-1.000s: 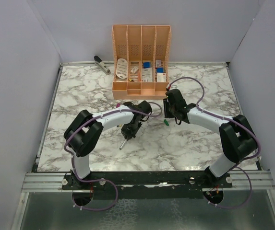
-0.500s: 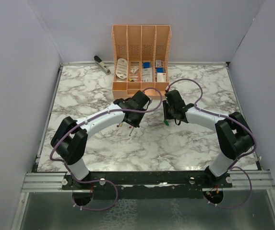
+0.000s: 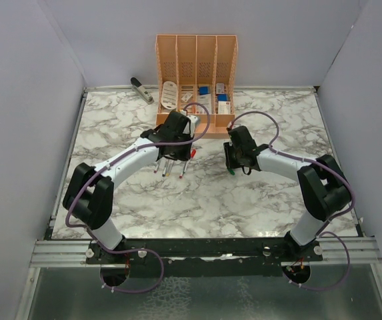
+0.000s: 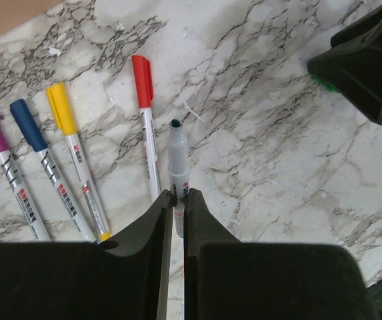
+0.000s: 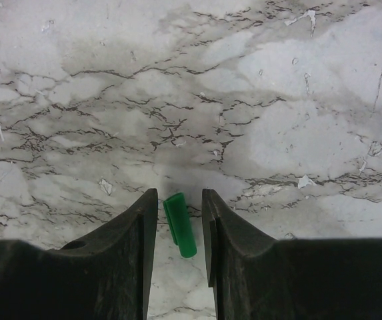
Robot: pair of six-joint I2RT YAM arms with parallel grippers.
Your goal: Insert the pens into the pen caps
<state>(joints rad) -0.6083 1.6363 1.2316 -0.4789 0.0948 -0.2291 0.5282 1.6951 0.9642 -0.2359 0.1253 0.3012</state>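
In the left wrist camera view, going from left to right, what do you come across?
purple-capped pen → blue-capped pen → yellow-capped pen → red-capped pen → uncapped pen, pinched in the left gripper → right gripper at the upper right edge

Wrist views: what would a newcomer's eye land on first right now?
The left gripper pinching an uncapped pen, beside four capped pens lying in a row. Then the green cap lying between the right gripper's open fingers.
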